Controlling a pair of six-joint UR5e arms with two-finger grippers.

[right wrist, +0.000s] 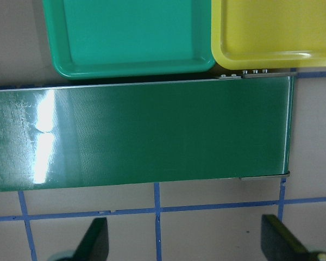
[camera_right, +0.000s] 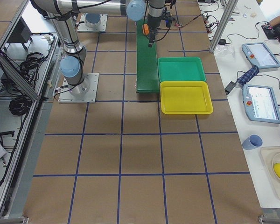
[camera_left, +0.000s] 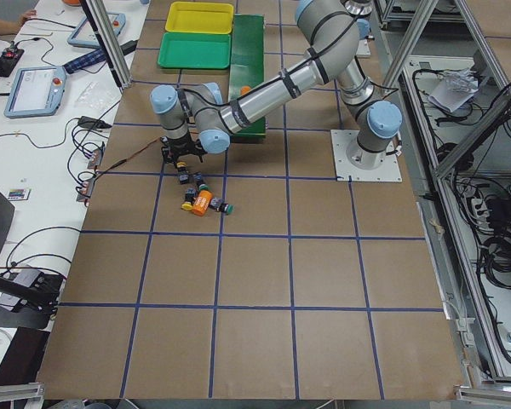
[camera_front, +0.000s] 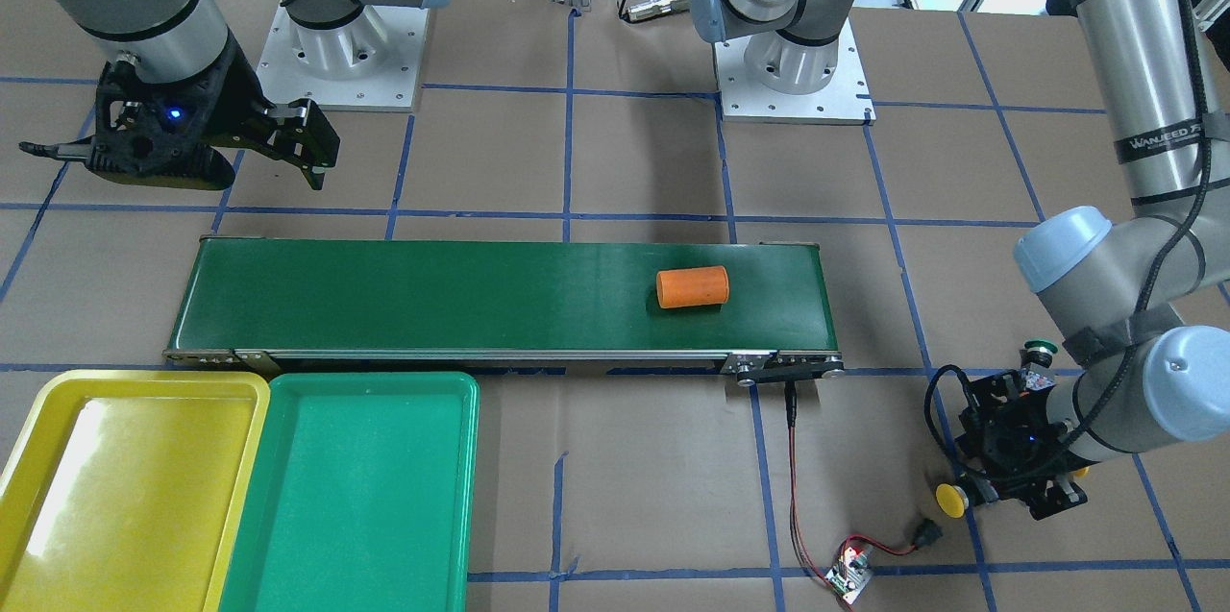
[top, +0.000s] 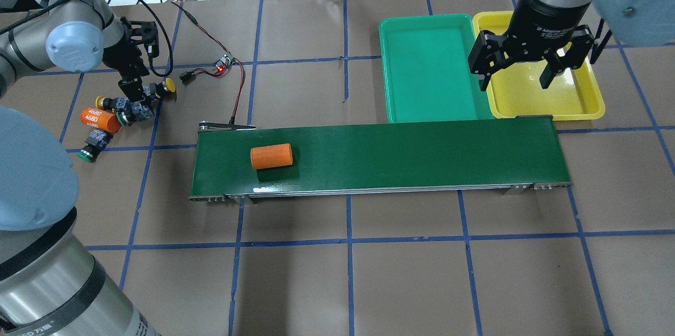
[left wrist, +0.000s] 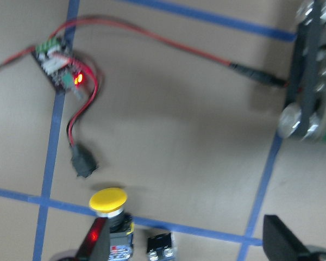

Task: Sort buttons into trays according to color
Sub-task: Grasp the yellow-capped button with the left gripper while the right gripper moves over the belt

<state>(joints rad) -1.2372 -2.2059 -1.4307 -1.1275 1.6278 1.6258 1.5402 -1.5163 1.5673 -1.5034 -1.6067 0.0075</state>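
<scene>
My left gripper (left wrist: pixel 190 246): spread open; yellow button (left wrist: pixel 107 200) lower left of frame, just beside one finger (left wrist: pixel 96 242). Other buttons (top: pixel 87 154) clustered at overhead's left edge. My right gripper (top: pixel 515 82): open, held high near belt (top: pixel 395 151) end; yellow tray (top: pixel 593 106), green tray (top: pixel 422 22) side by side there. Surface: brown table (top: pixel 401 272), blue tape grid (top: pixel 348 241).

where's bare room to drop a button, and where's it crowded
Both the green tray and yellow tray are bare; the conveyor belt is free from the orange cylinder to the trays. Crowded: the buttons bunched near the circuit board.
</scene>
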